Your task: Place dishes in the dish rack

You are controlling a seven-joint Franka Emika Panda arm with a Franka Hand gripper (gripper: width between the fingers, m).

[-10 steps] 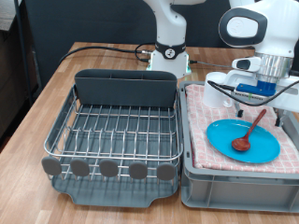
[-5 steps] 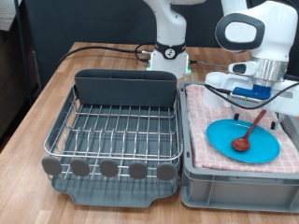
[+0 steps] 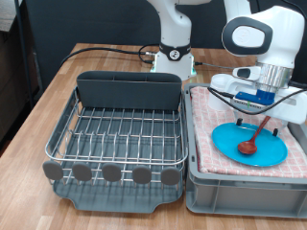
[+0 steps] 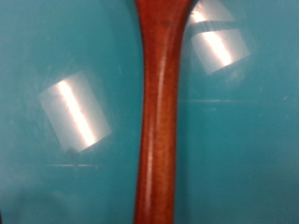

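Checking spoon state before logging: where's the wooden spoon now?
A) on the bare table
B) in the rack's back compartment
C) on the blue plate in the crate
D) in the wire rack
C: the spoon lies on the plate in the crate, its handle running up under the pincer; the rack holds no dishes.

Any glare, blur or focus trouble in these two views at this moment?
Wrist view: soft focus at close range; the wooden spoon handle has fuzzy edges, and two bright rectangular light reflections glare on the blue plate. Exterior view: evenly lit and sharp; the dish rack wires read clearly, and the gripper casts only a faint shadow over the plate.
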